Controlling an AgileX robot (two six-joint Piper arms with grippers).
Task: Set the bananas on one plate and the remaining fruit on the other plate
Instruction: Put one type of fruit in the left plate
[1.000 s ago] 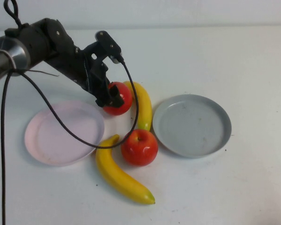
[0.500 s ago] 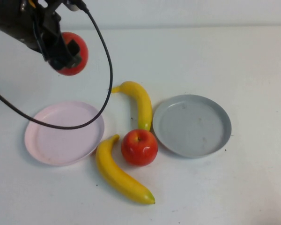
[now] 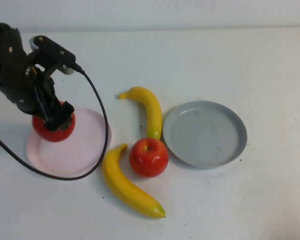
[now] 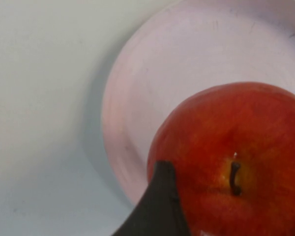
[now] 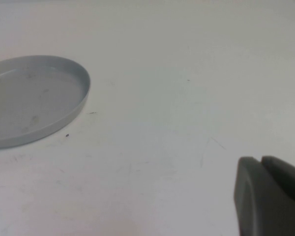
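My left gripper [image 3: 54, 119] is shut on a red apple [image 3: 53, 129] and holds it low over the left part of the pale pink plate [image 3: 87, 145]. In the left wrist view the apple [image 4: 236, 147] fills the space beside one dark finger [image 4: 157, 211], with the pink plate [image 4: 152, 83] under it. The second red apple [image 3: 148, 157] sits on the table between the two plates. One banana [image 3: 149, 107] lies behind it and one banana [image 3: 127, 186] in front of it. The grey plate [image 3: 205, 132] is empty. My right gripper [image 5: 260, 164] is shut and empty, off to the right of the grey plate [image 5: 34, 98].
The left arm's black cable [image 3: 97, 120] loops across the pink plate's right rim, close to the near banana's tip. Bare white table lies right of the grey plate and along the front edge.
My left gripper lifted the apple from beside the far banana, swung it up and to the left, then lowered it over the pink plate. The other fruit has not moved.
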